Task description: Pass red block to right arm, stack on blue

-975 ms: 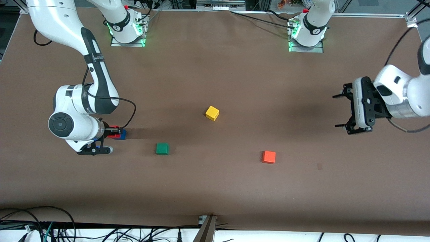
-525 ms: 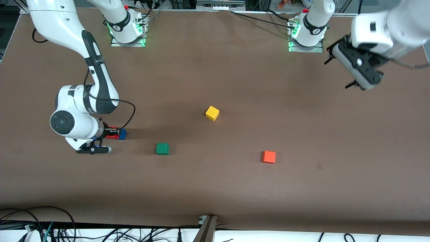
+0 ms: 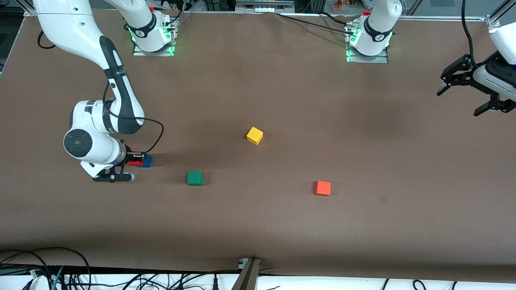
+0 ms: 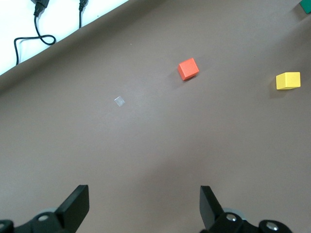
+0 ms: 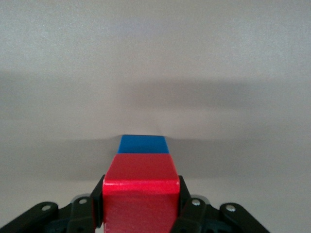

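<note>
Red block point(image 5: 139, 187) pinched in the right gripper point(image 3: 137, 158), lined up over the blue block point(image 5: 144, 144) for stacking — left gripper point(image 3: 469, 92) waits, fingers spread.

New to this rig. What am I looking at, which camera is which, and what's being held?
Two white robot arms share a brown table. The wide picture comes from a high camera facing them; the other two come from cameras on each wrist.

The right gripper, low at the right arm's end of the table, has its jaws shut on the red block, which sits over the blue block; whether they touch is unclear.

The left gripper waits in the air over the left arm's end, jaws open and empty.

Loose on the table lie a yellow cube, a green cube and an orange cube.
</note>
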